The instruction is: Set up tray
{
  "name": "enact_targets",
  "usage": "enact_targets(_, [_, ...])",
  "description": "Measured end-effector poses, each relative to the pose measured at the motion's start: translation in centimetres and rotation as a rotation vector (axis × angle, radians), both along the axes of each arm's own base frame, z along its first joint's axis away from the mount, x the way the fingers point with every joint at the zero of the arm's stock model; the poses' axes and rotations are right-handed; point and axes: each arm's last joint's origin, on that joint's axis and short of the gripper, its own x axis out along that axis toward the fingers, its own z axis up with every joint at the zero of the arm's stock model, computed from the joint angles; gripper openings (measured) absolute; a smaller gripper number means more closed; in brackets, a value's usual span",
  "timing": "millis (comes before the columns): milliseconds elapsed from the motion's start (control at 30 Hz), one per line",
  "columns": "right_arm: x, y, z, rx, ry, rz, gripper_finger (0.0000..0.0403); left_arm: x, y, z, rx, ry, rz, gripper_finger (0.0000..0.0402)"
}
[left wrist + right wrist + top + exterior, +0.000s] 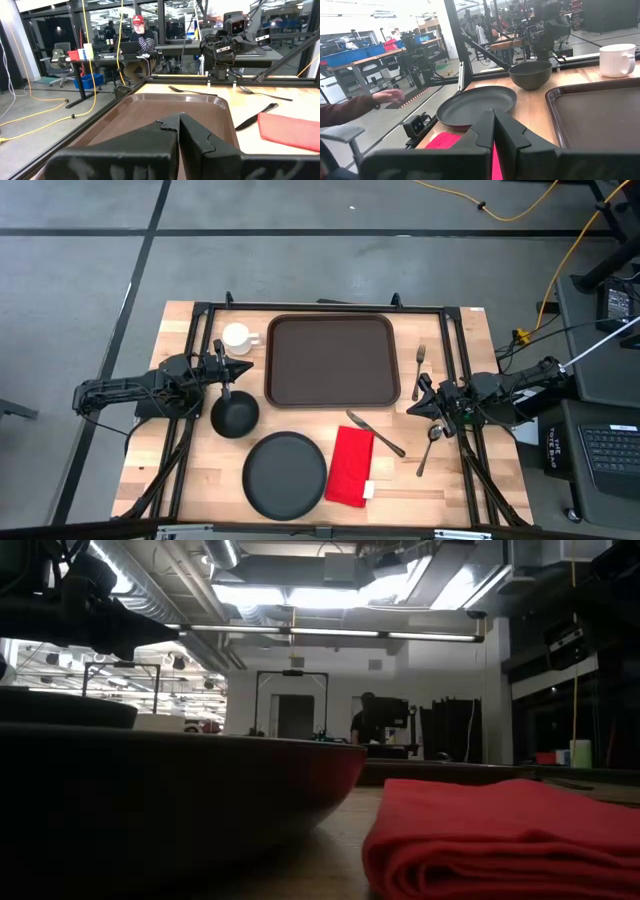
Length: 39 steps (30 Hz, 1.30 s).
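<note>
The dark brown tray (328,360) lies flat at the table's far middle, with nothing on it. My left gripper (245,368) hovers shut just off the tray's left rim, pointing level toward it; its wrist view looks across the tray (165,112) past the shut fingers (179,122). My right gripper (411,408) hovers shut off the tray's right near corner, pointing left. Its wrist view shows the tray's corner (600,115). Neither gripper holds anything.
A white mug (238,337) and black bowl (234,416) stand left of the tray. A black plate (285,474) and red napkin (351,465) lie near the front edge. Knife (375,433), fork (419,372) and spoon (430,448) lie right. A person's hand (385,96) shows beyond the table.
</note>
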Motion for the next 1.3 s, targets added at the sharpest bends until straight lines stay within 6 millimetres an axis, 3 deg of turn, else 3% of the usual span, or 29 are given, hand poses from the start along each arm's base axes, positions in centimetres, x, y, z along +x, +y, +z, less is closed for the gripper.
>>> enact_targets(567, [0.03,-0.12,0.07,-0.242,-0.074,-0.05,0.0013,0.0,0.0,0.0,0.0,0.0,0.0,0.0004])
enact_targets(700, [0.07,-0.33,0.19,-0.201,-0.066,-0.122,0.0013,0.0,0.0,-0.01,0.0,0.0,0.0,0.0004])
enact_targets(1133, [0.08,-0.32,0.16,-0.191,-0.062,-0.121,0.0013,0.0,0.01,0.0,-0.007,-0.002,0.004,0.0004])
enact_targets(1300, [0.08,-0.32,0.17,-0.195,-0.063,-0.122,0.0013,-0.01,0.03,-0.01,0.066,0.022,0.012,0.0004])
